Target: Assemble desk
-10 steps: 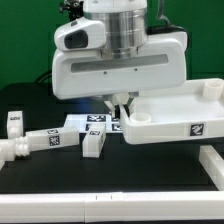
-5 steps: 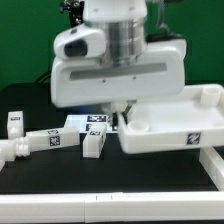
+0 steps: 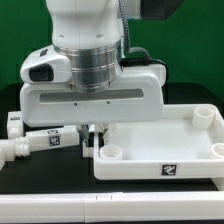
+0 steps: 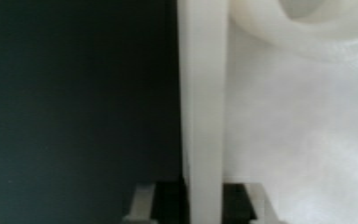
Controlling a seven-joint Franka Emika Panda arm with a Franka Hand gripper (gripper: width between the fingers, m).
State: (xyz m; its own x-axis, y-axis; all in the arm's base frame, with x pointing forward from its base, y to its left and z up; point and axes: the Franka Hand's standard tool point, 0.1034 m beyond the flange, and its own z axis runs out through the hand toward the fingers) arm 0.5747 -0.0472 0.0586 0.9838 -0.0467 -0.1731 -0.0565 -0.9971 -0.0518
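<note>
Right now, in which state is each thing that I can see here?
end effector: shut on the rim of the desk top.
desk top: open side up, held by its edge on the exterior view's left; no leg fitted in the corner holes that show.
long leg: lying loose on the table, not fitted.
short leg: loose at the exterior view's far left, not fitted.

The black surface (image 3: pixel 60 172) carries a tagged white leg (image 3: pixel 45 140) lying on its side near the gripper (image 3: pixel 93 133), and a second leg (image 3: pixel 13 123) farther from it on the same side.
</note>
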